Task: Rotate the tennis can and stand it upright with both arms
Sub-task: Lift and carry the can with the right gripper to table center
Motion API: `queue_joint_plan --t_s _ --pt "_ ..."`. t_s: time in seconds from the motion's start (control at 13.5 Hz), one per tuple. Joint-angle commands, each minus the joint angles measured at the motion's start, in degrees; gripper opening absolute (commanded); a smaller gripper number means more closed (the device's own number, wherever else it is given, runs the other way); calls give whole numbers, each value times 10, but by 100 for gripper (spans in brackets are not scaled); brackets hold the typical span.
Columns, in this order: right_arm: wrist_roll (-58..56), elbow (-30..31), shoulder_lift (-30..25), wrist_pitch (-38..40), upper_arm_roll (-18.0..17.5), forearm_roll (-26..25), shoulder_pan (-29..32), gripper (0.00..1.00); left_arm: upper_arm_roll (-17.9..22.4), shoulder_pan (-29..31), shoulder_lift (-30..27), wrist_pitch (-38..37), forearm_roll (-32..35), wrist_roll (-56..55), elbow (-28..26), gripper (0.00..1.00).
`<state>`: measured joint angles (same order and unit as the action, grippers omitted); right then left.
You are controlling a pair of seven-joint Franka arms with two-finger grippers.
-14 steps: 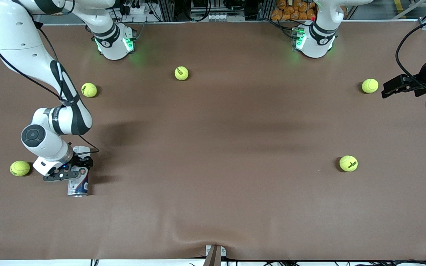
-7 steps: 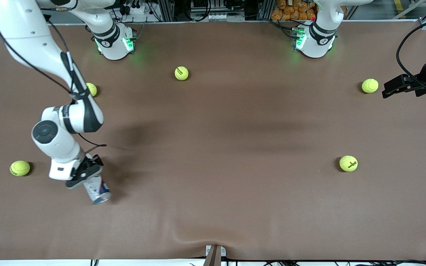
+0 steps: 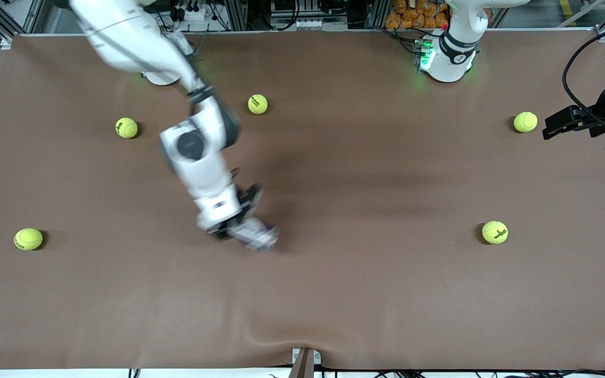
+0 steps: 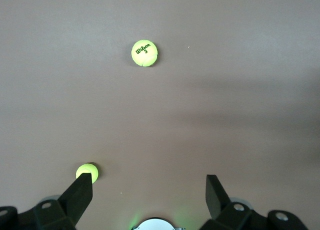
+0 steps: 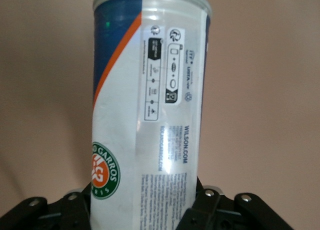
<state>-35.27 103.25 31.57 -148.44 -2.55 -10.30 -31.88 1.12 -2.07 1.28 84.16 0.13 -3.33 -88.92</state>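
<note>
The right gripper (image 3: 234, 227) has its black fingers (image 5: 207, 202) clamped narrow on the base end of the slim clear-and-white plastic tennis can (image 5: 150, 105) with its blue and red label. The can projects out past the fingertips, silver rim outermost, over the middle of the brown table (image 3: 334, 294).

The left gripper (image 4: 147, 190) waits with its fingers (image 4: 80, 190) spread wide, holding nothing, over the left arm's end of the table.

Five yellow-green tennis balls (image 3: 494, 232) lie scattered, all well apart from the can.

The front view blurs the can (image 3: 255, 236); the right wrist view shows its label print clearly. The left wrist view shows two balls (image 4: 144, 53) ahead of its fingertips.
</note>
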Motion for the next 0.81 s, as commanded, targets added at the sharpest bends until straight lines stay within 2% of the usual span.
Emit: queue_joint_plan --t_s 0.0,0.37,0.44,0.52,0.74 --pt "-13 -33 43 -13 10 0 -78 65 -4 3 -1 1 11 -3 -4 100" --pt "-12 -64 92 -14 10 0 -131 67 -3 6 2 1 10 -1 -3 100" --pt "-12 -67 98 -14 10 0 -135 77 -3 5 2 1 10 -1 -5 100" --pt "-12 -67 99 -15 10 0 -136 100 -3 4 0 0 10 -4 -5 100" --pt "-10 -79 92 -8 10 1 -136 100 -5 4 -1 0 9 -4 -4 100"
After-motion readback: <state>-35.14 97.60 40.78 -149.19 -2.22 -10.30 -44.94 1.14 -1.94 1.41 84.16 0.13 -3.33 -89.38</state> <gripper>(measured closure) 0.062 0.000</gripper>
